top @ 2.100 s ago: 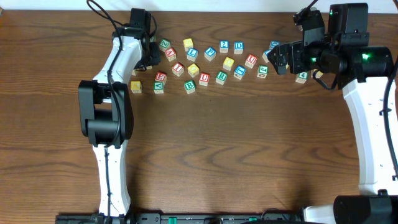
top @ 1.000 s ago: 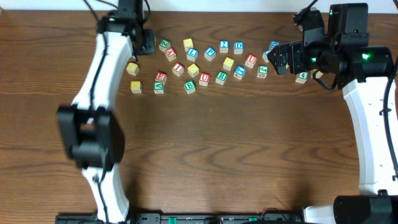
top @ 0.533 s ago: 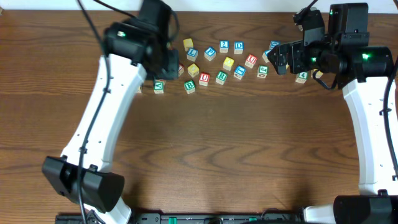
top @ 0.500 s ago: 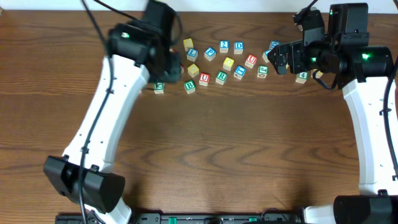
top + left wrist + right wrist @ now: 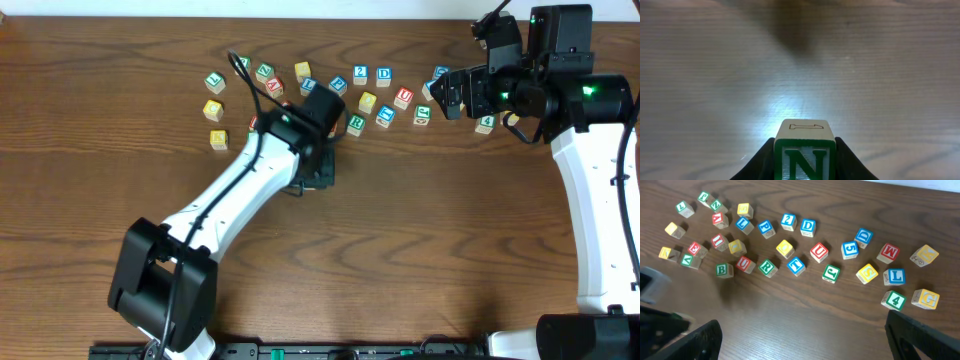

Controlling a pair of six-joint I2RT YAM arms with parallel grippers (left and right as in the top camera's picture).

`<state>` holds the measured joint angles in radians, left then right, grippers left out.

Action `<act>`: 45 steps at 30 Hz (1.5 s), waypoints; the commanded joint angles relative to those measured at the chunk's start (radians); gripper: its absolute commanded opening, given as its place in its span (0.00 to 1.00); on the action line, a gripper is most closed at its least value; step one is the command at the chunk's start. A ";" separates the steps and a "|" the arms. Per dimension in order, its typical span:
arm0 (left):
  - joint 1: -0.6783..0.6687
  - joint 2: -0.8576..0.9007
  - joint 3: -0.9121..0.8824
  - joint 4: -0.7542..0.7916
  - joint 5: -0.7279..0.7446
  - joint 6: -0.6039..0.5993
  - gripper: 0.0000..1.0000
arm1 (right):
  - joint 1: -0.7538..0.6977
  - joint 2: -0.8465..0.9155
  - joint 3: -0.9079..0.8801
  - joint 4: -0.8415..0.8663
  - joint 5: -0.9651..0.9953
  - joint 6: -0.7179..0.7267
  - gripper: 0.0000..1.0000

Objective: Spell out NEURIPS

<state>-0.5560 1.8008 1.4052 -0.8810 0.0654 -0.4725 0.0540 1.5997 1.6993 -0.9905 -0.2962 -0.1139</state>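
the left claw (image 5: 312,172) is gripping the green n cube (image 5: 804,150), its fingers (image 5: 760,161) pressing on the cube's two sides, over bare wood just in front of the cube cluster. whether the cube is touching the counter (image 5: 400,250) i cannot tell. the right claw (image 5: 800,342) is hanging spread wide and holding nothing, at the right end of the cluster. the red u cube (image 5: 743,263), green r cube (image 5: 766,267), blue p cube (image 5: 766,227) and the other loose cubes are sitting in a band near the counter's far edge, leaving the near half lying open.
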 commanded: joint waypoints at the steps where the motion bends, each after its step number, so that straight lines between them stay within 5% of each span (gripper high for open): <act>1: -0.011 0.009 -0.067 0.066 -0.005 -0.081 0.21 | 0.000 -0.001 0.019 -0.001 -0.010 -0.007 0.99; 13: -0.017 0.064 -0.186 0.353 -0.006 -0.074 0.21 | 0.000 -0.001 0.019 -0.001 -0.010 -0.007 0.99; 45: -0.017 0.108 -0.191 0.338 -0.029 -0.037 0.21 | 0.000 -0.001 0.019 -0.001 -0.010 -0.007 0.99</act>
<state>-0.5713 1.8973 1.2221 -0.5426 0.0528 -0.5228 0.0540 1.5997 1.6997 -0.9905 -0.2962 -0.1139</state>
